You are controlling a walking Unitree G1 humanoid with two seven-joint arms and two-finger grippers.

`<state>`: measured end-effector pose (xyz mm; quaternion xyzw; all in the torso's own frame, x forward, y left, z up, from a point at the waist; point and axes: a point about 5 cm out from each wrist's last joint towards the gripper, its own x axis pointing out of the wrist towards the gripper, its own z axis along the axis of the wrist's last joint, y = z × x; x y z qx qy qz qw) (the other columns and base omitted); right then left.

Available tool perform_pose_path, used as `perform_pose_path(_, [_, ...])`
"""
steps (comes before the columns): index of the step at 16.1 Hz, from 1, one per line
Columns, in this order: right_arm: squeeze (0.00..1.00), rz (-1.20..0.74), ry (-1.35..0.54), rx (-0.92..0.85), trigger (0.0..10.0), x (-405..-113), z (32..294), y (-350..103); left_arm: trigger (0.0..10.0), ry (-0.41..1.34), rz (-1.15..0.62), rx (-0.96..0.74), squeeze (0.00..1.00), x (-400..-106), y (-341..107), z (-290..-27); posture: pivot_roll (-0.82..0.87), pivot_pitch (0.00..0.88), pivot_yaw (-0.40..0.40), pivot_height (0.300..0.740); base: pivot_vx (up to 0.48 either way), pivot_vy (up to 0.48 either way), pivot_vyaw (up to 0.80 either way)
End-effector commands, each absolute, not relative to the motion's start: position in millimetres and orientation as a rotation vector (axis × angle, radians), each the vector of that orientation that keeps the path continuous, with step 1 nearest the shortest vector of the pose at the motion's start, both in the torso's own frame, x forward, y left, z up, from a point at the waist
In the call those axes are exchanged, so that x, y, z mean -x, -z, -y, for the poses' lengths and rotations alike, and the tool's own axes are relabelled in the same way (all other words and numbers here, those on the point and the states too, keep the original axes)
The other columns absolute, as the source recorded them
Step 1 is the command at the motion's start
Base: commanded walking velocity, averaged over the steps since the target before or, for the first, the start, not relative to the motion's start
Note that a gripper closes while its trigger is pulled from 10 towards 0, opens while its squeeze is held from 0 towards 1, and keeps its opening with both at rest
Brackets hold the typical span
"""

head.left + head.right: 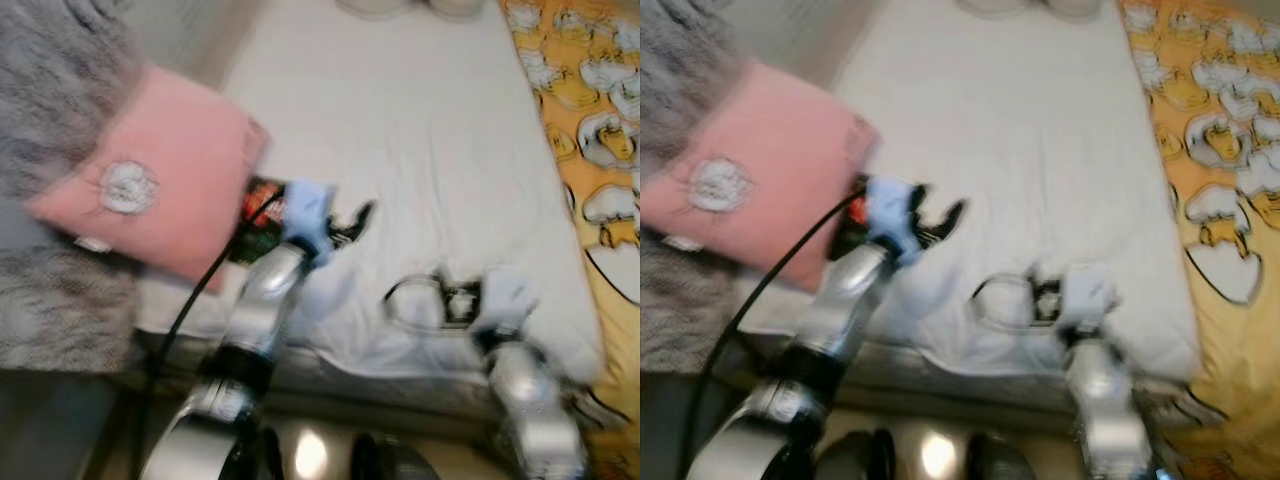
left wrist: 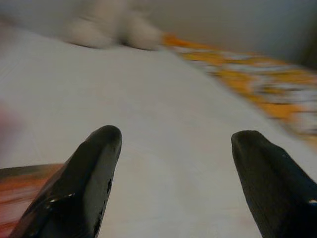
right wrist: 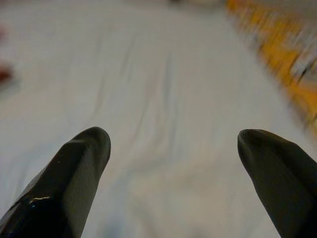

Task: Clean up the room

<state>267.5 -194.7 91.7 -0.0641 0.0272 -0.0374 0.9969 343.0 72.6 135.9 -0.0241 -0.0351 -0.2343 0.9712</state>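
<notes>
One white bed (image 1: 420, 130) is lying before the robot, with one pink pillow (image 1: 160, 170) resting at its left edge against one grey fuzzy blanket (image 1: 50, 130), and one orange patterned cover (image 1: 600, 150) running along its right side. Two grippers are hovering over the sheet near the bed's front edge: the left gripper (image 2: 171, 163) just beside the pillow and the right gripper (image 3: 171, 168) well apart from it towards the orange cover, each showing its two black fingers spread wide with nothing between them. Two pale, blurred shapes (image 1: 410, 6) are sitting at the far end of the bed, too smeared to identify.
</notes>
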Motion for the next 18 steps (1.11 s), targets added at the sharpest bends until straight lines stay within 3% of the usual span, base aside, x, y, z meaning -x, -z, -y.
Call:
perform_pose_path(1, [0.00, -0.044, 0.111, 0.100, 10.0, -263, 200, -89, 10.0, 0.347, 0.095, -0.011, 0.00, -346, -139, -105, 0.06, 0.000, -0.017, 0.740, 0.000, 0.000, 0.00])
perform_pose_path(2, [0.00, -0.041, 0.117, 0.089, 10.0, -262, 201, -89, 10.0, 0.320, 0.097, -0.031, 0.00, -345, -138, -113, 0.06, 0.000, -0.017, 0.740, 0.000, 0.000, 0.00])
perform_pose_path(3, [1.00, -0.032, 0.127, 0.064, 10.0, -261, 204, -86, 10.0, 0.272, 0.097, -0.101, 1.00, -340, -135, -134, 0.06, 0.000, -0.006, 0.740, 0.000, 0.000, 0.00])
perform_pose_path(7, [1.00, -0.022, 0.142, 0.058, 10.0, -267, 202, -81, 10.0, 0.257, 0.061, -0.100, 1.00, -312, -118, -153, 0.05, 0.000, 0.001, 0.740, 0.000, 0.000, 0.00])
perform_pose_path(10, [1.00, -0.003, 0.118, 0.067, 10.0, -270, 197, -79, 10.0, 0.262, 0.065, -0.117, 1.00, -316, -113, -143, 0.05, 0.000, -0.007, 0.740, 0.000, 0.000, 0.00])
perform_pose_path(13, [1.00, -0.006, 0.125, 0.088, 10.0, -275, 197, -78, 10.0, 0.238, 0.025, -0.075, 1.00, -319, -108, -146, 0.03, 0.000, -0.002, 0.740, 0.000, -0.394, 0.00])
perform_pose_path(14, [0.43, -0.006, 0.122, 0.092, 10.0, -276, 196, -78, 10.0, 0.245, 0.024, -0.087, 1.00, -319, -106, -146, 0.03, 0.000, -0.003, 0.740, 0.000, -0.281, 0.00])
perform_pose_path(15, [0.00, 0.000, 0.086, 0.070, 10.0, -279, 192, -79, 10.0, 0.227, 0.034, -0.060, 0.00, -321, -108, -146, 0.04, 0.000, -0.004, 0.740, 0.000, 0.000, 0.00])
perform_pose_path(18, [0.00, 0.013, -0.028, 0.049, 10.0, -282, 178, -81, 10.0, 0.240, 0.054, -0.143, 0.00, -323, -112, -141, 0.04, 0.000, -0.004, 0.740, 0.000, 0.000, 0.35])
